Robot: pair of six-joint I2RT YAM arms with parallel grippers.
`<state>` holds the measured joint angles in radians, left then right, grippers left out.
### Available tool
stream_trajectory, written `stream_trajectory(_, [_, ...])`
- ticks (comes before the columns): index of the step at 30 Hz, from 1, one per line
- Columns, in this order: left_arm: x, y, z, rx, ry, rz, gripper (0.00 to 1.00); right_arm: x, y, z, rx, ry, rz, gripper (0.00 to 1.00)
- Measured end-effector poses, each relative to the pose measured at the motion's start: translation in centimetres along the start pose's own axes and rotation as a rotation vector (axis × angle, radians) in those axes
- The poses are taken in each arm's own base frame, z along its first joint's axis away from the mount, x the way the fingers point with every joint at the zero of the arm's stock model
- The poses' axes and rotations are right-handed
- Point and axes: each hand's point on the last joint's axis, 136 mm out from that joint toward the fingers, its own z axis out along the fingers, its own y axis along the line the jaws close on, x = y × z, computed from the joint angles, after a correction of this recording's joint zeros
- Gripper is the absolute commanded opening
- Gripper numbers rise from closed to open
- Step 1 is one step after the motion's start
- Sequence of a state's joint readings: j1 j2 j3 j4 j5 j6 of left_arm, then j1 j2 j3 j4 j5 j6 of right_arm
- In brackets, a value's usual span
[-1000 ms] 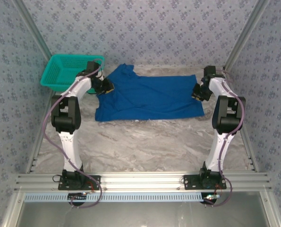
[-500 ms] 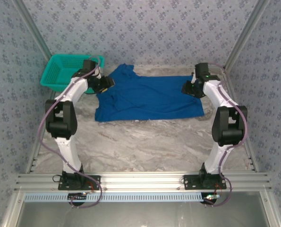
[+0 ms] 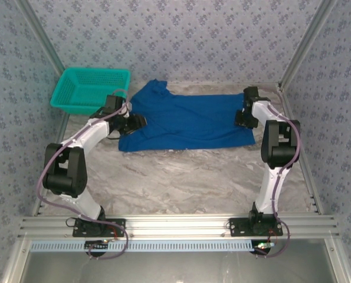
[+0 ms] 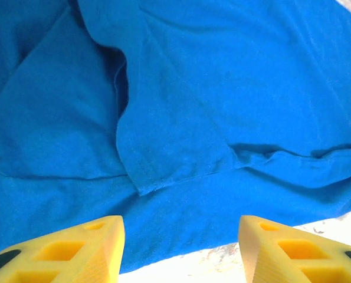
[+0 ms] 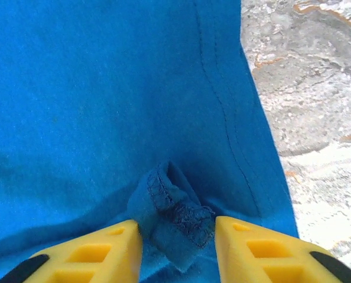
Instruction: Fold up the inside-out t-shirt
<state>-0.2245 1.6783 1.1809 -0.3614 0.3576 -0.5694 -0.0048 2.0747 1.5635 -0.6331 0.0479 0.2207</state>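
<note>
From above, the t-shirt [image 3: 187, 121] is seen spread flat at the far middle of the worktop [image 3: 181, 177], with its long axis running left to right. The left tool [image 3: 135, 122] is placed at its left end and the right tool [image 3: 243, 118] at its right end, so one arm is near each end.

In the left wrist view, the yellow fingers [image 4: 75, 247] are held apart with nothing gripped, and a hemmed flap [image 4: 163, 186] lies just ahead of them.

In the right wrist view, a small bunch of hem [image 5: 172, 221] is pinched by the right tool.
</note>
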Motion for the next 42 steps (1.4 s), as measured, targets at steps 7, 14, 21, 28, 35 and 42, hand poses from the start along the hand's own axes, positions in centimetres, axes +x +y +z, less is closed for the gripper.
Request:
stream_trajectory(7, [2.4, 2.2, 2.7, -0.054, 0.05, -0.013, 0.53, -1.6, 0.0, -0.1, 0.016, -0.019, -0.021, 0.19])
stream_trajectory(14, [4.7, 5.9, 4.9, -0.15, 0.111, -0.047, 0.53, -3.0, -2.2, -0.3, 0.048, -0.017, 0.007, 0.08])
stream_trajectory(21, [4.6, 6.4, 5.2, -0.145, 0.092, -0.038, 0.53, -2.5, -4.4, 0.4, 0.086, 0.041, 0.039, 0.17])
stream_trajectory(28, [3.9, 6.8, 5.2, -0.141, 0.069, -0.033, 0.53, -4.5, -6.3, -0.3, 0.123, 0.016, 0.067, 0.21])
stream_trajectory(35, [3.9, 6.8, 5.1, -0.137, 0.071, -0.025, 0.53, -5.2, -6.5, -0.9, 0.113, -0.011, 0.076, 0.27])
stream_trajectory(42, [3.8, 6.6, 5.1, -0.131, 0.076, -0.026, 0.54, -2.4, 0.0, -2.8, 0.01, -0.021, -0.076, 0.41])
